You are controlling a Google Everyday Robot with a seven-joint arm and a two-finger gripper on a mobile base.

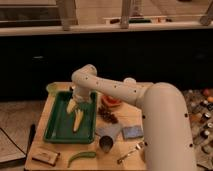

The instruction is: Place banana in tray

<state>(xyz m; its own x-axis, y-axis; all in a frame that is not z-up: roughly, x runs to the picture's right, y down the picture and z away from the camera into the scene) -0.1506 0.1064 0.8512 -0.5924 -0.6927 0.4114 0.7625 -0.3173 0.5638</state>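
Fingers point(71, 106) of the gripper point(76, 105) look spread over the tray point(60, 136), where the banana point(78, 121) lies. It's light, soft and easily bruised, so you'd pinch its middle gently.

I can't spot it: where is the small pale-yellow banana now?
The small pale-yellow banana lies inside the dark green rectangular plastic tray, left of centre in the camera view, with the robot's tool close by over the tray's far half.
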